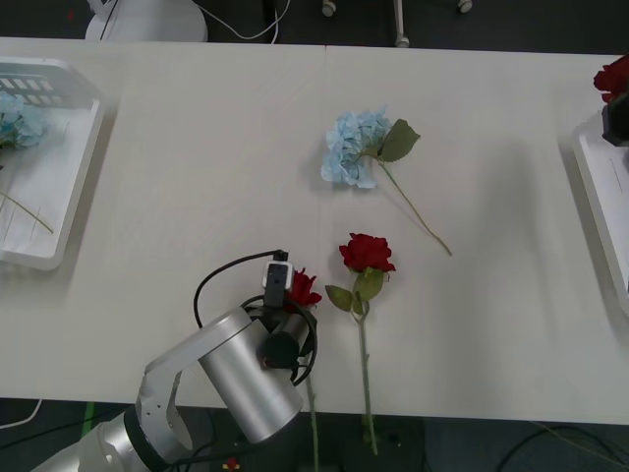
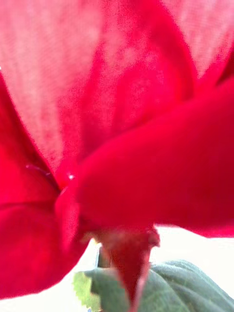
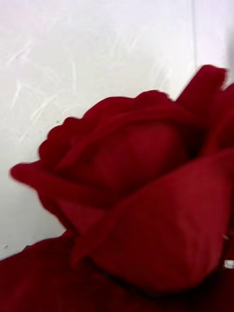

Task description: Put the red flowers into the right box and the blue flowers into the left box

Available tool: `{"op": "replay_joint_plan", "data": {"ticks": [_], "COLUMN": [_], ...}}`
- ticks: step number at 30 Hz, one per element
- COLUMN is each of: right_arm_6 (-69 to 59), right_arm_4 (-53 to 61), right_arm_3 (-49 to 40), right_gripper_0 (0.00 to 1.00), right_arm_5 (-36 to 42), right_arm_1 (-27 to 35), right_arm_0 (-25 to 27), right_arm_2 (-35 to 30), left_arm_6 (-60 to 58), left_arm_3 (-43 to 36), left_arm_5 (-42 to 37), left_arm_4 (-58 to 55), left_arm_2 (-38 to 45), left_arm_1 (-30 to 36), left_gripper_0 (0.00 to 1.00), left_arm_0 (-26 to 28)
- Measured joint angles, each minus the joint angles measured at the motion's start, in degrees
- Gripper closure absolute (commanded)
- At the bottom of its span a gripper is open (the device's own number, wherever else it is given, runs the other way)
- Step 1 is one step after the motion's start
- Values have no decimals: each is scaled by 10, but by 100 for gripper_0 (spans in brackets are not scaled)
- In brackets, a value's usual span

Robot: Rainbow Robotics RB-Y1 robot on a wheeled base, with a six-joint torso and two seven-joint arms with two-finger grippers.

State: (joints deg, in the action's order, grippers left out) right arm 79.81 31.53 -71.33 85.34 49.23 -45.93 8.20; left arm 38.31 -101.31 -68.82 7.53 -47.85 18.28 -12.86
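Observation:
A red flower (image 1: 301, 288) lies near the table's front edge, its stem running off that edge. My left gripper (image 1: 285, 307) is right at its bloom (image 3: 131, 195), which sits very close to the wrist camera. A second red flower (image 1: 367, 253) lies just to its right. One blue flower (image 1: 352, 147) lies mid-table. The left box (image 1: 74, 187) holds another blue flower (image 1: 14, 120). At the far right my right gripper (image 1: 617, 120) is over the right box (image 1: 600, 187), with a red bloom (image 1: 611, 77) beside it. Red petals (image 2: 122, 122) and a green leaf (image 2: 185, 287) press close to the right wrist camera.
Bare white table stretches between the two boxes, around the loose flowers. Cables and chair legs (image 1: 398, 20) stand on the dark floor beyond the far edge.

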Motion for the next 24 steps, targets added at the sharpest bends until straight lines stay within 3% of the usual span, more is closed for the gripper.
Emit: {"op": "replay_joint_plan", "data": {"ticks": [2,3,4,9,14,19,24], "right_arm_6": [1,5,21,231,259,401,395], "right_arm_4": [-7,-14,-23,-97,-177,-229,-235], "right_arm_3": [36,51,64,96,129,188,243], "right_gripper_0": [100,100,100,100,100,100,100], "right_arm_5": [-43,-59,-71,-124,-172,-231,-310], "right_arm_1": [0,0,0,0,0,0,0], "right_arm_0": [-12,-16,-21,-27,-27,-27,-24], "right_arm_2": [-1,-1,-1,-2,-2,-2,-2], "left_arm_6": [0,0,0,0,0,0,0], "left_arm_3": [0,1,1,3,3,2,-26], "left_arm_5": [-4,-6,-8,-10,-11,-13,-60], "left_arm_4": [2,4,4,5,6,7,7], "left_arm_2": [0,0,0,0,0,0,15], "left_arm_1": [0,0,0,0,0,0,1], "left_gripper_0": [62,90,99,100,100,100,100], "left_arm_0": [0,0,0,0,0,0,0]}}
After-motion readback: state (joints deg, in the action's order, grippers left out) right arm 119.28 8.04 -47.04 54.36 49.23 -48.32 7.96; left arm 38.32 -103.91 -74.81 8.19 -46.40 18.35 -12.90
